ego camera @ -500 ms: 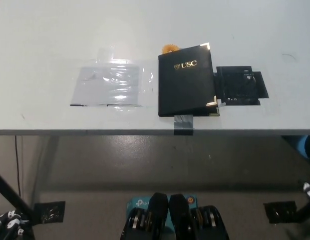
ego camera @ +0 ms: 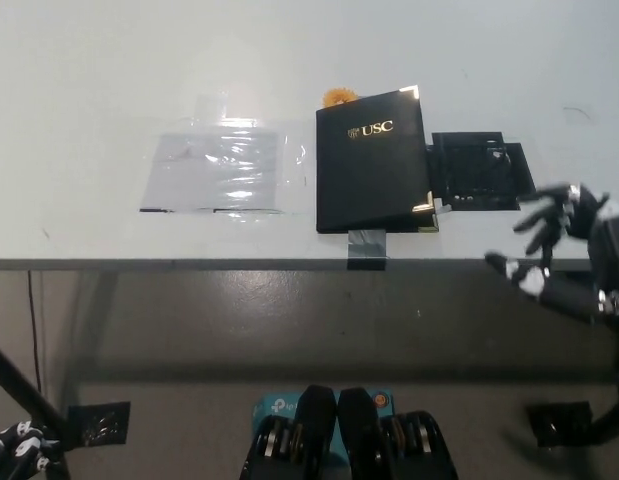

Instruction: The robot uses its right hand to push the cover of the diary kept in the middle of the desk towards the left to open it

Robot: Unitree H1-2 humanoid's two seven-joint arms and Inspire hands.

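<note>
A black diary (ego camera: 373, 165) with gold "USC" lettering and gold corners lies closed in the middle of the white desk (ego camera: 109, 80), its cover slightly skewed. My black right hand (ego camera: 559, 245) hovers at the desk's front right edge, fingers spread, to the right of the diary and apart from it. It holds nothing. My black-and-white left hand (ego camera: 14, 445) hangs low at the bottom left corner, below the desk; its fingers are too small to judge.
A clear plastic sheet (ego camera: 219, 170) is taped flat to the desk left of the diary. A black flat piece (ego camera: 479, 170) lies against the diary's right side. A small orange object (ego camera: 337, 97) peeks out behind the diary. Grey tape (ego camera: 366, 247) sits at the desk's front edge.
My right hand has risen from the bottom right corner to the desk's front right edge, with its fingers spread. The diary has not moved.
</note>
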